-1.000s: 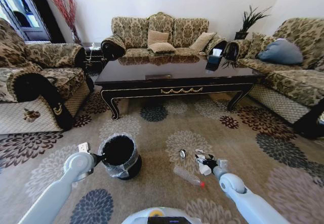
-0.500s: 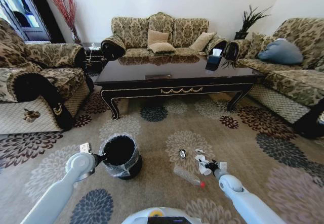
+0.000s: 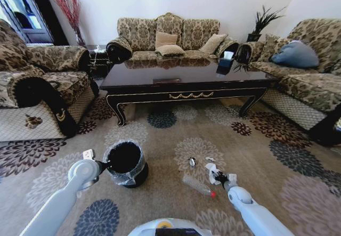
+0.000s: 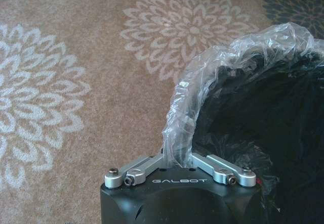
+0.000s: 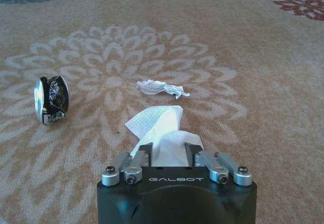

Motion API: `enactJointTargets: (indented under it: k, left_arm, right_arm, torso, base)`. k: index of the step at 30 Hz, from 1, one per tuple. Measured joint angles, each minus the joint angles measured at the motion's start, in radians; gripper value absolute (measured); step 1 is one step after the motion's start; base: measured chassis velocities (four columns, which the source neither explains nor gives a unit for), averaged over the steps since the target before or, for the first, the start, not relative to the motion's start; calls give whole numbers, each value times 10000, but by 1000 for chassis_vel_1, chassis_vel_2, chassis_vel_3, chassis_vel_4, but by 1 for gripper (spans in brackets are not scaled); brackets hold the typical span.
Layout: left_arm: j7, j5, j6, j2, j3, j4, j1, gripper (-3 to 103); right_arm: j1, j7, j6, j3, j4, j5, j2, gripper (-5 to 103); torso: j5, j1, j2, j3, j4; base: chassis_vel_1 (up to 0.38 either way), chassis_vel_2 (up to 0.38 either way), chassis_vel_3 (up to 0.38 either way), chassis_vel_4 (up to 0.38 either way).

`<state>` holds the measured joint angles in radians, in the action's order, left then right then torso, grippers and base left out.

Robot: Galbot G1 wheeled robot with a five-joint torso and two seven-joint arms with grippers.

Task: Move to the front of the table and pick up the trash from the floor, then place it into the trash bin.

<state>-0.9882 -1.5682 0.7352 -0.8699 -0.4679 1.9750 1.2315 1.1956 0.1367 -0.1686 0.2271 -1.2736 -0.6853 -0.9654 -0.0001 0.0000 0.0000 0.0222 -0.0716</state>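
Observation:
On the flowered carpet floor (image 3: 176,129) in front of the dark table (image 3: 138,94) lies the trash. A clear bottle (image 3: 197,185) with a red cap rests near my right arm. A silvery crushed piece (image 3: 192,162) (image 5: 50,100) and a small crumpled white scrap (image 5: 162,88) lie farther out. My right gripper (image 3: 218,177) (image 5: 169,150) is closing on a white paper-like piece (image 3: 211,169) (image 5: 159,125), low over the carpet. The black trash bin (image 3: 126,164) (image 4: 263,133) stands to the left. My left gripper (image 3: 101,166) (image 4: 177,158) is shut on its liner-wrapped rim.
Patterned sofas (image 3: 169,39) ring the table on three sides: an armchair (image 3: 37,87) on the left and another sofa (image 3: 309,81) on the right. A dark tissue box (image 3: 226,61) sits on the table's far right corner. Open carpet lies between the table and me.
My right arm has moved down to the white piece on the carpet. The left gripper and bin have stayed put.

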Motion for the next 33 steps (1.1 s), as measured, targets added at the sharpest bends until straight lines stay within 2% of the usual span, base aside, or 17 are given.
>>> enactJointTargets:
  k: [2, 3, 7, 11, 19, 26, 30, 33]
  left_arm:
    - [-2, 10, 0, -10, -1, 0, 11, 0]
    - [-2, 10, 0, -10, -1, 0, 11, 0]
    - [-6, 19, 2, -10, -22, -6, 18, 0]
    - [-6, 20, 1, -10, -7, -6, -11, 0]
    - [-6, 24, 2, -10, 94, 18, -60, 0]
    - [-21, 181, 2, 29, 605, 32, -347, 0]
    - [-137, 209, 2, 43, 1235, 36, -733, 0]
    - [-146, 208, 2, 76, 1543, 69, -920, 0]
  right_arm:
    - [5, 9, 20, 1, 0, 6, 6, 27]
    - [5, 9, 20, 1, 0, 6, 6, 27]
    - [32, 51, 45, 16, -72, 9, 17, 4]
    - [27, 95, 51, 21, -110, 10, 11, 1]
    - [171, 175, 53, 177, -487, -15, 46, 0]
    - [940, 215, 120, 728, -1939, 113, 396, 0]
    - [1637, 155, 343, 1356, -3470, 997, 636, 0]
    - [1982, 149, 367, 1685, -4320, 1173, 708, 0]
  torso:
    - [1, 0, 0, 0, 0]
    - [1, 0, 0, 0, 0]
    - [1, 0, 0, 0, 0]
    - [0, 0, 0, 0, 0]
    - [1, 0, 0, 0, 1]
    - [3, 0, 0, 0, -2]
    - [1, 0, 0, 0, -1]
    - [0, 0, 0, 0, 0]
  base:
    - [0, 0, 0, 0]
    - [0, 0, 0, 0]
    - [0, 0, 0, 0]
    - [0, 0, 0, 0]
    - [0, 0, 0, 0]
    - [0, 0, 0, 0]
    - [0, 0, 0, 0]
    - [0, 0, 0, 0]
